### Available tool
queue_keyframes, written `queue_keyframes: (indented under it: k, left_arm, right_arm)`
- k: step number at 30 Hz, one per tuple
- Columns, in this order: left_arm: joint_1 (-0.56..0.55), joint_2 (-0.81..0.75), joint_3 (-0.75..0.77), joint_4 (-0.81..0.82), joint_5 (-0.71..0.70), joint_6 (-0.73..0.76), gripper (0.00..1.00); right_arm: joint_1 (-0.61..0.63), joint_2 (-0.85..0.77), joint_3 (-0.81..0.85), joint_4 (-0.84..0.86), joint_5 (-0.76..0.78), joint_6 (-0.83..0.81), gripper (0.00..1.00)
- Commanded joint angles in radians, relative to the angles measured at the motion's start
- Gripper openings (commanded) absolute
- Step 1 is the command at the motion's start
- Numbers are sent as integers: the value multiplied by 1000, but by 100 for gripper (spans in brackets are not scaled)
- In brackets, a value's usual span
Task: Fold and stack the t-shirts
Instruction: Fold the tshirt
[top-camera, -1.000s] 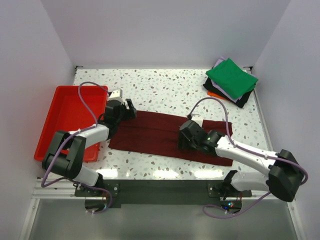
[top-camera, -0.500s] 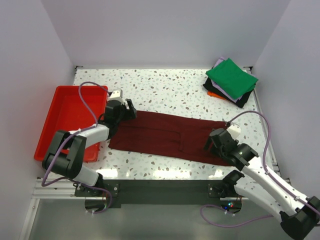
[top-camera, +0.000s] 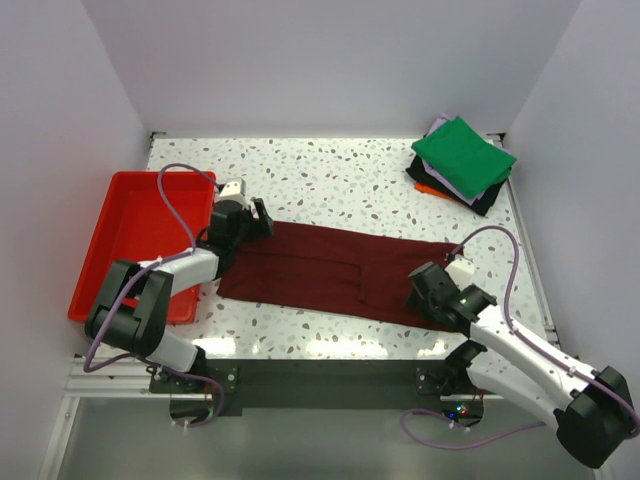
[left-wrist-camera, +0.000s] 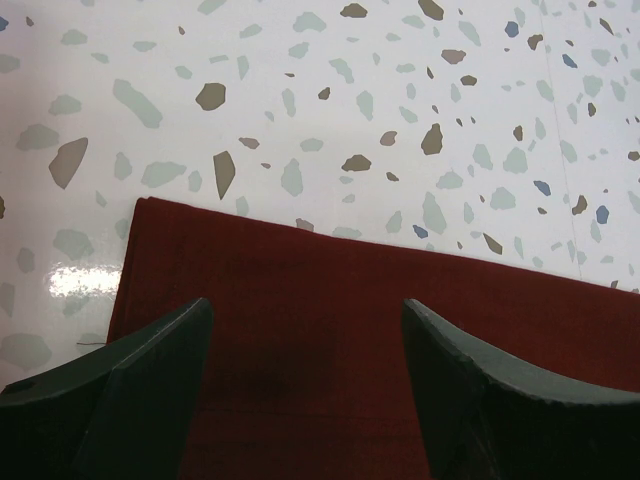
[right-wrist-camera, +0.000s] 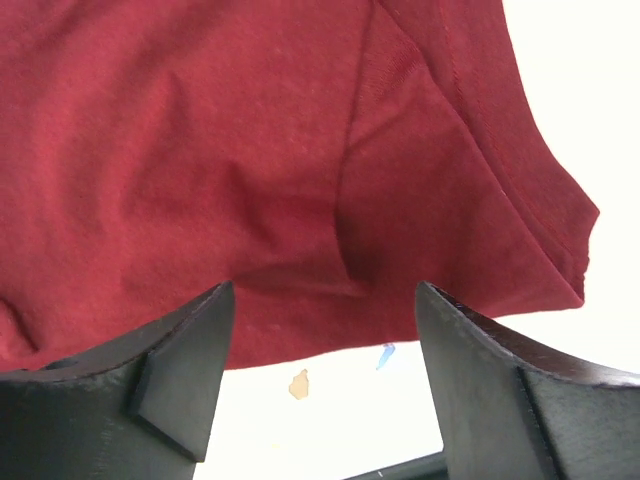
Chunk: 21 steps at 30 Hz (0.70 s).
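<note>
The dark maroon cloth t-shirt (top-camera: 330, 270) lies flat on the speckled white surface (top-camera: 330, 180), the left claw (left-wrist-camera: 305, 310) spread wide over its left end, the right claw (right-wrist-camera: 325, 300) spread wide at its near right edge, possibly touching cloth.

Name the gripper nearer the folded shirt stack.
Right. The right gripper is over the maroon shirt at its right end, toward the stack; the left gripper is at its left corner by the red tray.

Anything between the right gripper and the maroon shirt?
Nothing visible. The right gripper, fingers open, hangs directly over the right end of the maroon t-shirt; only cloth and table show between them.
</note>
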Motion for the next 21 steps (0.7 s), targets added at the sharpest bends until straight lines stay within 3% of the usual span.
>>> queue_keyframes:
  k: [1, 12, 16, 21]
  left_arm:
    - [11, -3, 1, 36, 1, 24, 81]
    - [11, -4, -2, 33, -2, 24, 81]
    - [11, -1, -1, 35, -2, 24, 81]
    - [11, -1, -1, 35, -1, 24, 81]
  right_arm:
    - [-3, 2, -29, 108, 59, 21, 74]
    - [-3, -19, -68, 171, 54, -4, 49]
    - [-3, -36, -76, 186, 23, -10, 28]
    - [-3, -19, -51, 168, -27, -28, 13]
